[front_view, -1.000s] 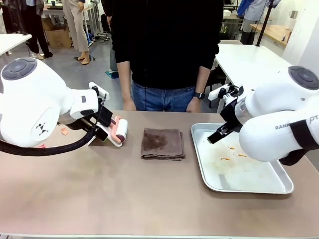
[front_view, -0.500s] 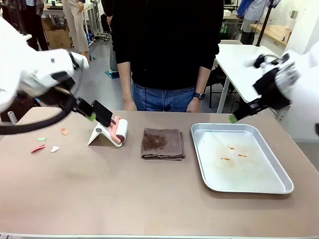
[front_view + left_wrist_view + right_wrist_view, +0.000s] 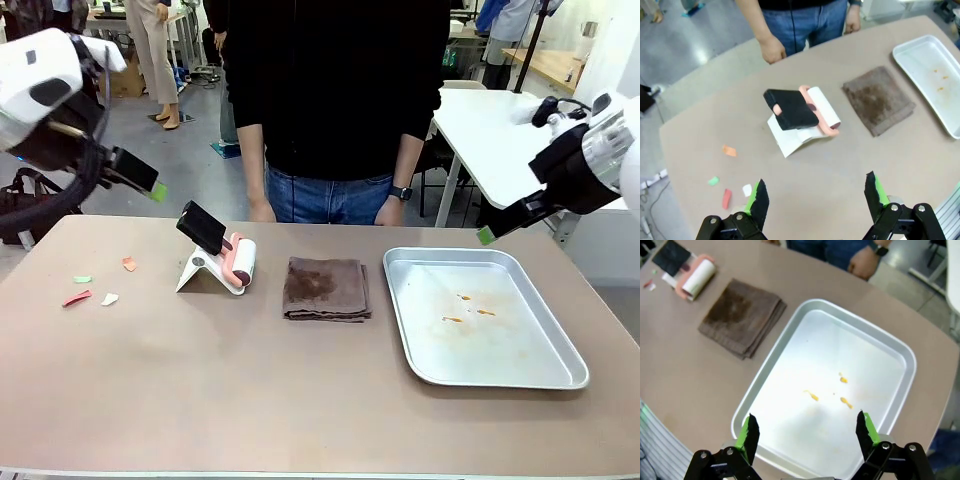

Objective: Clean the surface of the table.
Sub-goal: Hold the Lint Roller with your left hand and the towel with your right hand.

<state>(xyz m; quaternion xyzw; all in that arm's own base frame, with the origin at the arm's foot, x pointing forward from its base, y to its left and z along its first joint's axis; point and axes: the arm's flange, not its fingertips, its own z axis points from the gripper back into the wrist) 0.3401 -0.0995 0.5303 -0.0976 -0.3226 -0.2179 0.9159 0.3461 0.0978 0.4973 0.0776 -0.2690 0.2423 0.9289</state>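
Note:
The tan-brown table (image 3: 250,390) carries a few small paper scraps (image 3: 90,290) near its left end, in red, white, green and orange. In the left wrist view the scraps (image 3: 727,185) lie just left of my open left gripper (image 3: 815,184). In the front view my left gripper (image 3: 140,178) hangs high above the table's far left corner. My right gripper (image 3: 505,222) hovers above the far right corner, beyond the metal tray (image 3: 560,375). The right wrist view has that gripper (image 3: 806,421) open over the tray (image 3: 785,385), nothing between its fingers.
A pink lint roller with a black handle (image 3: 225,262) leans on a white stand, left of centre. A folded brown cloth (image 3: 325,288) lies mid-table. The tray holds small orange stains (image 3: 470,308). A person stands at the far edge, hands (image 3: 390,212) by the table rim.
Both arms have swung up and outward from the table: the left away from the lint roller to the upper left, the right off the tray to the upper right.

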